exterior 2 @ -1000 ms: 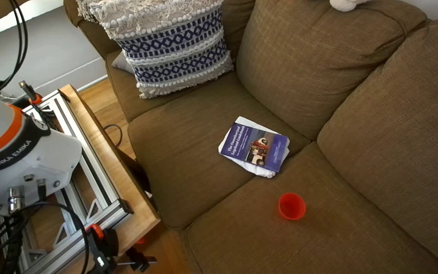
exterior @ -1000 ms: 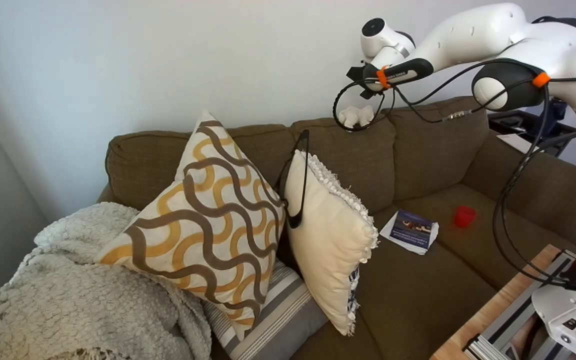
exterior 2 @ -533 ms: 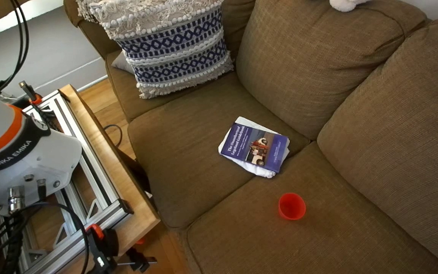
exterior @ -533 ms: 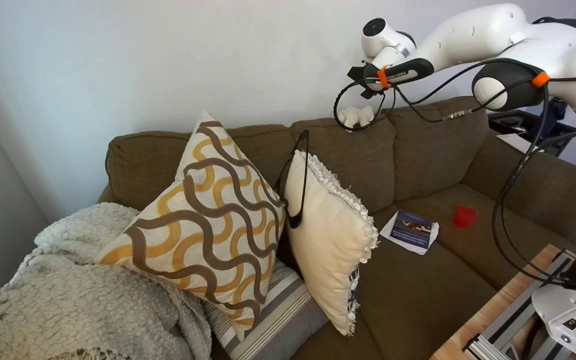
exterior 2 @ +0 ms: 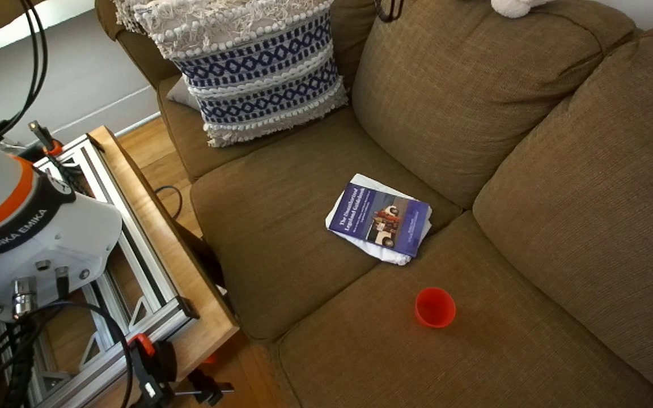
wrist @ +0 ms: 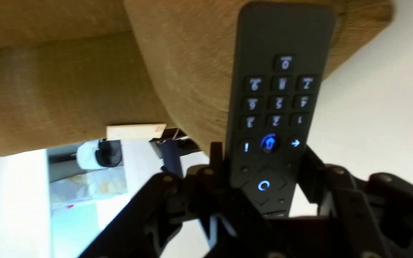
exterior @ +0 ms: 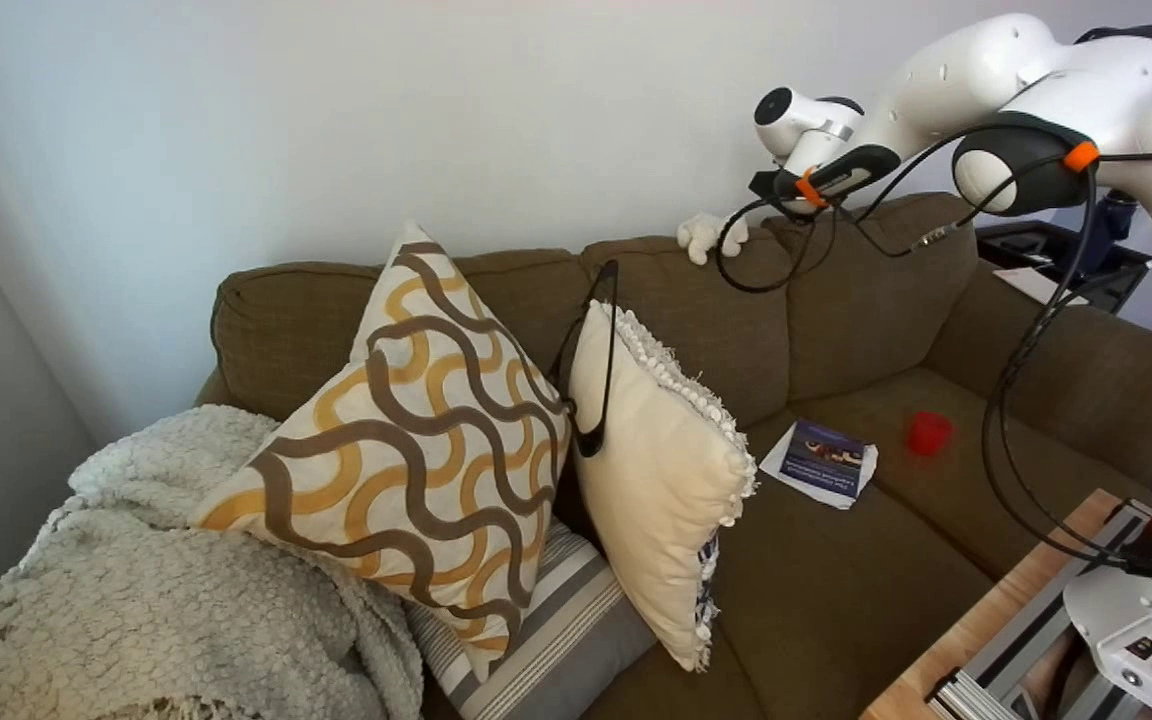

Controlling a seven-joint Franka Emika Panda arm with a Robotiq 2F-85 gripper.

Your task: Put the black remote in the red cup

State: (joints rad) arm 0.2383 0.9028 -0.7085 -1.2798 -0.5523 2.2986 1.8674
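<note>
The jaws hold the black remote [wrist: 276,109] between them.

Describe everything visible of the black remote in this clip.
In the wrist view, the black remote is slim, elongated, plastic-looking, with rounded upper corners. Its number keys appear upside down; below them glow a blue button and a bluish ring. The button face is toward the camera, the top leaning slightly right. The gripper holds it aloft by both long edges, near the partly hidden lower end.
</note>
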